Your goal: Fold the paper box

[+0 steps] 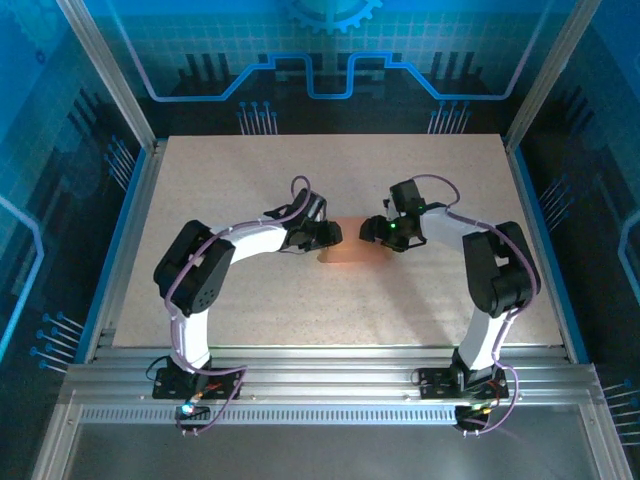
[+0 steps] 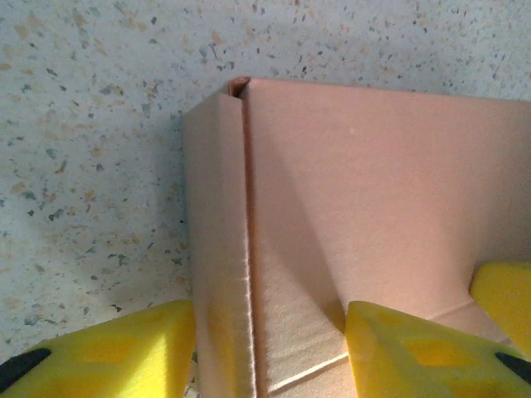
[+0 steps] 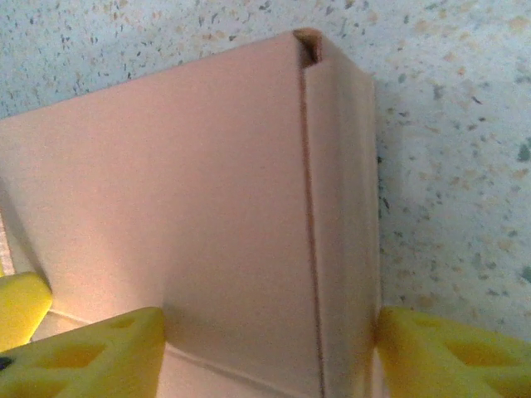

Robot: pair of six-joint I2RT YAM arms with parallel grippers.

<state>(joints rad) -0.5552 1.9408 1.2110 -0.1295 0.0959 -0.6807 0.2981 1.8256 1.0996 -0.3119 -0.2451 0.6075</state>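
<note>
1. Fingers (image 2: 116,352) of the left gripper (image 2: 267,336) stood apart astride one upright wall of the paper box (image 2: 373,182), the inner one clear of it.
2. Likewise the right gripper (image 3: 270,336) straddled the opposite wall, not yet pinching.
3. Closing both evenly should, I judged, press the doubled walls without tilting them.
4. Outside the fingers lay bare speckled table (image 2: 83,124); inside, the two inner fingers were near and might collide.
</note>
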